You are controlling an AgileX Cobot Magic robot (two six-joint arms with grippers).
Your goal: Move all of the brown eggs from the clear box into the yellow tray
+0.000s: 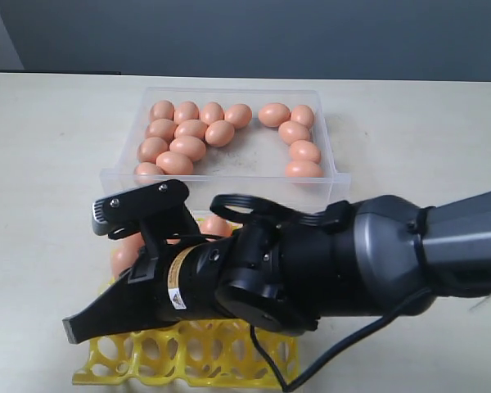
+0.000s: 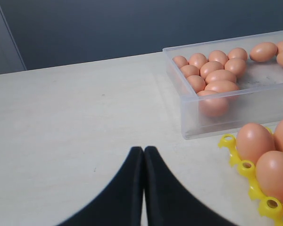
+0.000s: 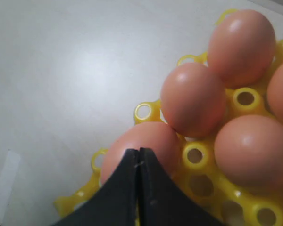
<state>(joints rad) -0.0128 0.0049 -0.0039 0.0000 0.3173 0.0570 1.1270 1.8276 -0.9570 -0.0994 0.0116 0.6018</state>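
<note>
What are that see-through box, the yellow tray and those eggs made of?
Clear box: likely hard plastic, transparent, glossy walls. Yellow tray: moulded plastic by its uniform bright colour and sheen. Brown eggs: smooth, soft highlights; real shell or imitation, I cannot tell.

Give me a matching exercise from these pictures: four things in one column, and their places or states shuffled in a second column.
1. clear box
2. yellow tray
3. left gripper
4. right gripper

A. jaws shut, close to an egg in a cup
B. jaws shut over bare table
C. partly hidden under an arm
D. transparent, eggs lying loose inside

Pairs: 1-D, 2-C, 3-B, 4-A
</note>
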